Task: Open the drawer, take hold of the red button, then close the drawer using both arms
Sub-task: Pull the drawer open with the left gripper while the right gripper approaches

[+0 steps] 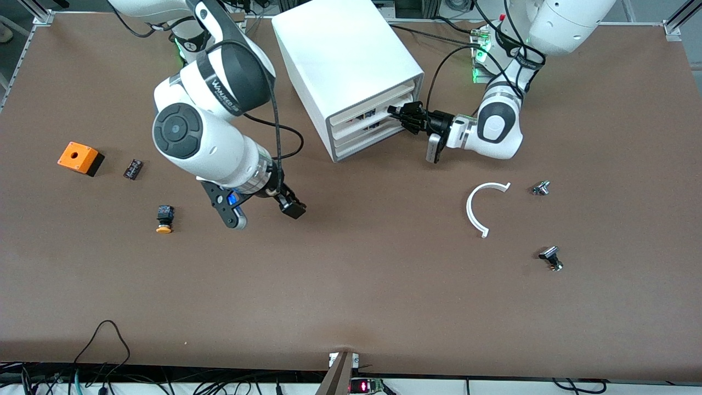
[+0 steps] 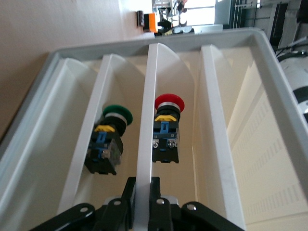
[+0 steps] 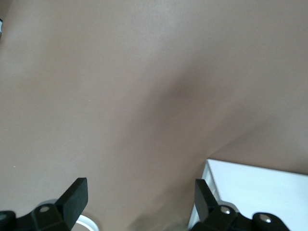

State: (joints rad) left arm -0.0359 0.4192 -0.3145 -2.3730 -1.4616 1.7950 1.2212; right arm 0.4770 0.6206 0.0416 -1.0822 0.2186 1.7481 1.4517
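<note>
White drawer (image 2: 144, 125); red-capped button (image 2: 167, 129), black body; green-capped button (image 2: 108, 139); orange box (image 1: 80, 158); brown table (image 1: 351, 274).

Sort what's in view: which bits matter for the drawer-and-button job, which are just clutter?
Job:
- drawer, left gripper shut on its front edge
- red button inside it
- right gripper, open, waiting over bare table

Lying about:
- green button in the next compartment
- orange-capped button
- orange box
- white curved strip
</note>
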